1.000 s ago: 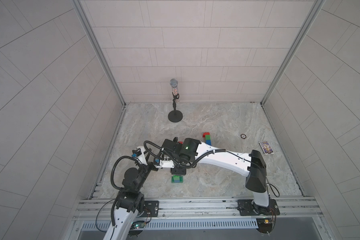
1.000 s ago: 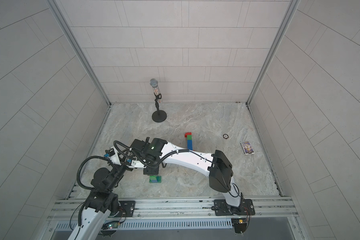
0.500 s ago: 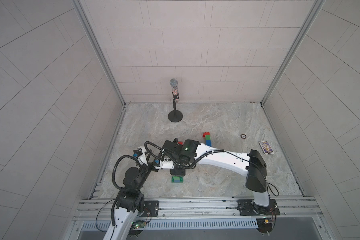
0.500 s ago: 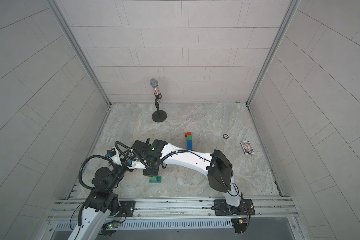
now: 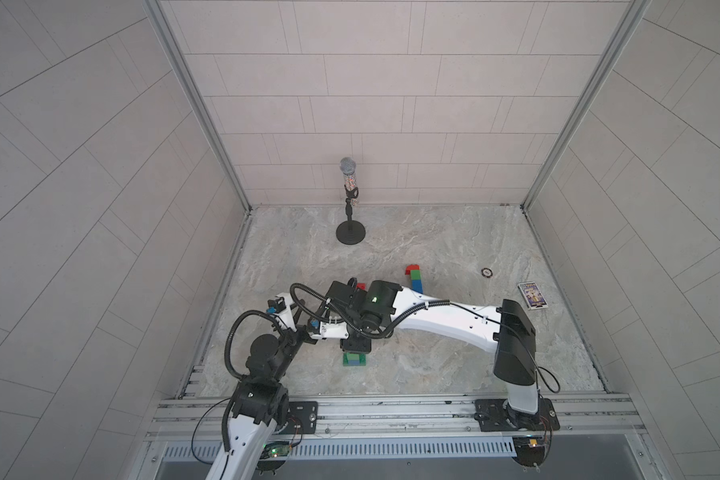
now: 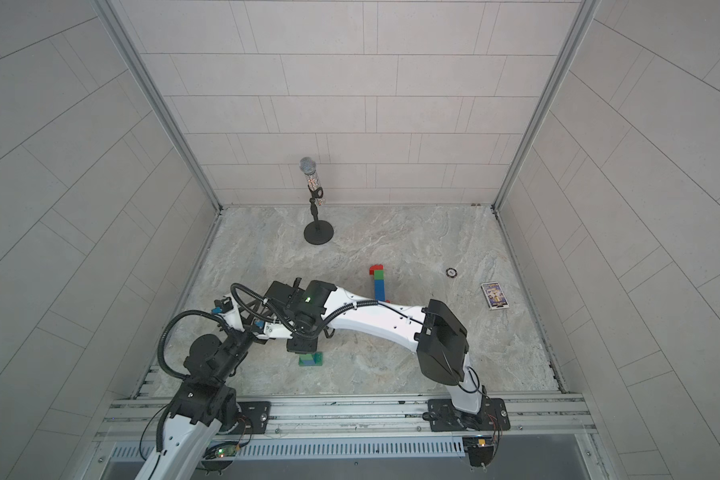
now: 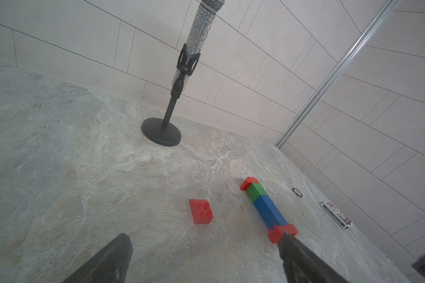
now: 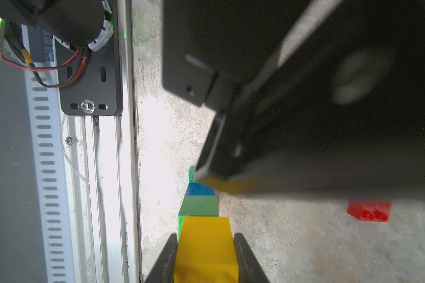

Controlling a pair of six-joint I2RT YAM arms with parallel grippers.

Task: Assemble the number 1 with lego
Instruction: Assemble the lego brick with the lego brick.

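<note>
Seen from my remote console, the right claw (image 8: 206, 263) is clenched on a yellow brick (image 8: 206, 242), with its fingers (image 8: 166, 262) pressed to the brick's two sides in the right wrist view. The yellow brick is lined up with a green-and-blue stack (image 5: 354, 359). I cannot tell whether the two touch. In both top views the stack sits low and just left of centre, on the desk (image 5: 433, 365) near the front rail (image 5: 391, 409). The right arm (image 5: 445, 320) reaches across the frame to it. The left claw (image 7: 204, 236) is released, its fingers (image 7: 108, 262) well apart with only bare desk between them. Ahead of it, in the left wrist view, a loose red brick (image 7: 201, 211) stands studs up. It is apart from a column (image 7: 265, 208) that lies flat, running red, green, blue, then red. In both top views the column shows just right of centre, its near end hidden by the right arm. A mic (image 5: 350, 195) stands upright on a round base at the back wall, upper centre. A small ring (image 5: 485, 272) and a card box (image 5: 533, 295) lie at centre right, well apart from the bricks.
</note>
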